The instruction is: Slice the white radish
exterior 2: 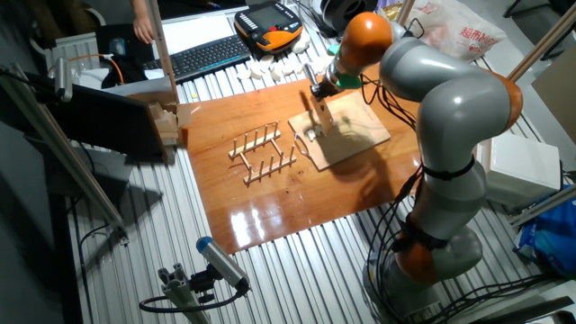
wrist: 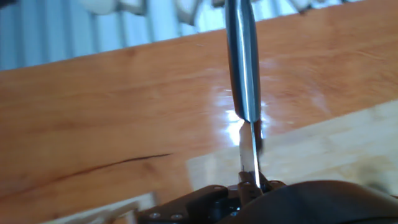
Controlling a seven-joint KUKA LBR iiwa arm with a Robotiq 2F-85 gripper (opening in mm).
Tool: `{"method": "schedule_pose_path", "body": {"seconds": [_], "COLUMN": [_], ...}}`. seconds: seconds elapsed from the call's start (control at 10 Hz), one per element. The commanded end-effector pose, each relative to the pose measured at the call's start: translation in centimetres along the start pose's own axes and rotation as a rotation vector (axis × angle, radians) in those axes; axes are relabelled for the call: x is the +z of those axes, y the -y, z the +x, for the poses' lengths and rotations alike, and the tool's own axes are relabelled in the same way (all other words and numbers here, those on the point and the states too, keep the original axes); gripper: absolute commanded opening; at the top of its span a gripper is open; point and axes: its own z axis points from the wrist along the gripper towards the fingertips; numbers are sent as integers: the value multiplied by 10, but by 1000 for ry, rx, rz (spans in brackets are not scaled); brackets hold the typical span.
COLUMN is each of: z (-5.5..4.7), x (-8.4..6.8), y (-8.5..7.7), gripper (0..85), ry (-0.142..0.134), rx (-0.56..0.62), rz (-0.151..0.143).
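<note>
White radish (exterior 2: pixel 311 135): small pale white oval piece, flat on the left end of the light wooden cutting board (exterior 2: pixel 353 129), close to the board's edge. Not seen in hand view.

Gripper (exterior 2: pixel 320 86) of the grey-and-orange arm (exterior 2: pixel 450 99) above the board's left-rear part, over the radish area. Slim metal knife (exterior 2: pixel 315 110) hanging down from it, tilted, tip close to the radish; cannot tell from fixed view whether touching or just above.

Hand view: gripper (wrist: pixel 249 186) at bottom edge, dark fingers (wrist: pixel 214 196) pinched tight on both sides of the knife (wrist: pixel 242 74), no gap visible, so clamped on the knife. Knife seen edge-on: thin bright strip near the fingers, wider grey steel section further out. Beyond it the board's pale surface (wrist: pixel 323 149), then the glossy reddish-brown wooden counter (wrist: pixel 93 112). Far end of the knife blurred.

Elsewhere on the counter (exterior 2: pixel 270 211): a small wooden rack with two rows of pegs left of the board, well apart from the radish. Scattered row of white chunky blocks (exterior 2: pixel 270 67) past the counter's rear edge, near a black keyboard (exterior 2: pixel 202 56) and an orange-and-black handheld pendant (exterior 2: pixel 268 25).
</note>
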Motion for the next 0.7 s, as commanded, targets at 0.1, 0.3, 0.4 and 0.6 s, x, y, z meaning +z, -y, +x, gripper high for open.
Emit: {"method": "schedule_pose_path", "body": {"seconds": [0.1, 0.3, 0.4, 0.6], "z": [13, 22, 28, 41], "x": [1, 0, 3, 6], "y": [-41, -56, -63, -76], "gripper": [0, 0, 0, 0], "ry": [-53, -62, -51, -45], "rx": [-114, -126, -131, -115], "rz": [-29, -42, -34, -46]}}
